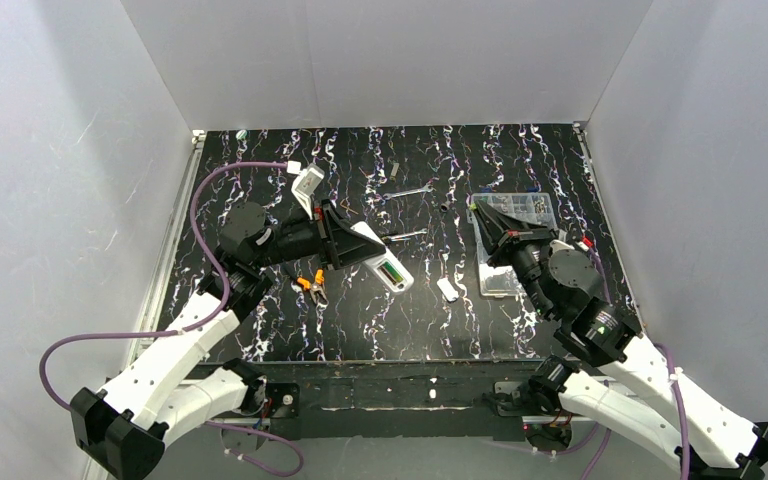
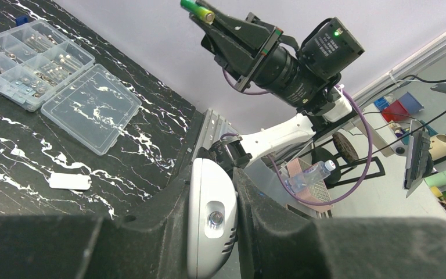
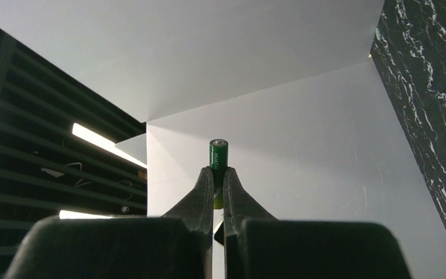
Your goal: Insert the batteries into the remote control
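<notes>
Remote control (image 2: 211, 216) is being clamped in the left gripper (image 2: 212, 195), while one green battery (image 3: 218, 153) is being pinched by its end in the right gripper (image 3: 219, 177).

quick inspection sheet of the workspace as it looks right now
surface: black marbled table, no spills seen
job's things: remote held off the table, open battery compartment up; one green battery held in the air; another green battery in the remote's compartment
clutter: clear box with its lid open, white cover, orange-handled pliers, wrench
grippers: left gripper shut on the remote; right gripper shut on the battery's lower end
cables: purple cable loops over the table's left side
surroundings: white walls on three sides
</notes>
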`<action>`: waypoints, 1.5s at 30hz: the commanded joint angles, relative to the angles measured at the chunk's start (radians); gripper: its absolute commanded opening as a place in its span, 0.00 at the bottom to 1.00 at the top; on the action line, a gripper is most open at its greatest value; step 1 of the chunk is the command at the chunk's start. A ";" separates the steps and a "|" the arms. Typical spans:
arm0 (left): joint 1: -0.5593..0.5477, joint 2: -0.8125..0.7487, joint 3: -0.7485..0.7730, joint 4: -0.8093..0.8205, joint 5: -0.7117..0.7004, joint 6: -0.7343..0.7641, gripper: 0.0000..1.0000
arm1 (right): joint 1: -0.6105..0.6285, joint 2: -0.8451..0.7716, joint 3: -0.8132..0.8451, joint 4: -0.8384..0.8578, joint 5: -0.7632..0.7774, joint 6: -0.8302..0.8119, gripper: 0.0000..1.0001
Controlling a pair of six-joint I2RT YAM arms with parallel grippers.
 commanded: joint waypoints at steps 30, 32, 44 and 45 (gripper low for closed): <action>-0.007 -0.068 0.016 0.120 0.091 0.076 0.00 | 0.000 0.254 -0.045 0.159 -0.304 -1.810 0.01; -0.007 -0.074 0.016 0.109 0.089 0.081 0.00 | 0.001 0.314 0.013 0.013 -0.448 -1.963 0.01; -0.007 -0.096 0.126 0.034 0.102 0.053 0.00 | 0.002 0.572 0.148 -0.276 -0.686 -2.455 0.01; -0.007 -0.095 0.146 0.031 0.110 0.046 0.00 | 0.002 0.598 0.157 -0.285 -0.702 -2.476 0.01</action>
